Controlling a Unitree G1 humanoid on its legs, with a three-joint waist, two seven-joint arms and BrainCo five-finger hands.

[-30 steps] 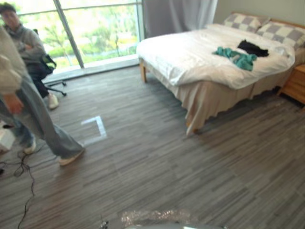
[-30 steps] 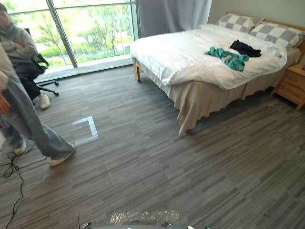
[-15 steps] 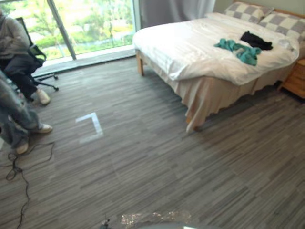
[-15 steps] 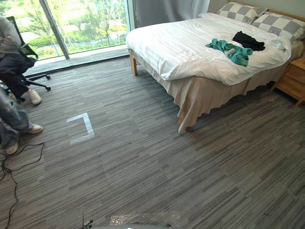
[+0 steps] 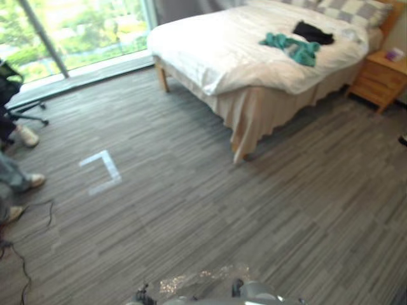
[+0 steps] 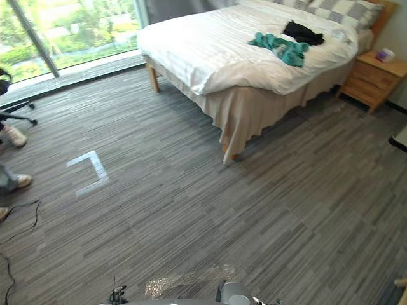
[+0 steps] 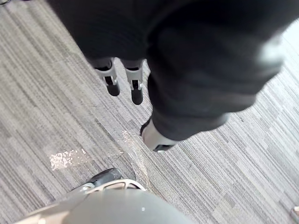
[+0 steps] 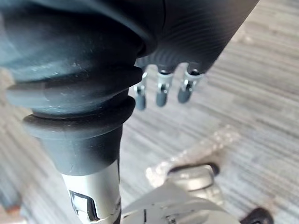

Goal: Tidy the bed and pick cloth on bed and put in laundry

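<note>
Grey striped carpet floor (image 5: 191,216) in the left eye view, bed (image 5: 257,114) at the far right with a white duvet (image 5: 210,44). Teal cloth (image 5: 289,47) lies bunched on the duvet toward the head end, black cloth (image 5: 313,32) just beside it. Wooden nightstand (image 5: 378,73) past the bed, white tape mark (image 5: 100,170) on the floor, a person's shoes (image 5: 25,135) at the left edge.

Right eye view: same layout, both cloths well apart from the robot.

Left wrist view: left hand (image 7: 111,77) hangs over the carpet, fingers straight and apart, holding nothing.

Right wrist view: right hand (image 8: 161,91) same, fingers relaxed, empty.

Judgement: both cloths look light and limp, so they will drape and trail. Best hold is a raised fold mid-bunch. The soft duvet underneath could get pinched along with them.
</note>
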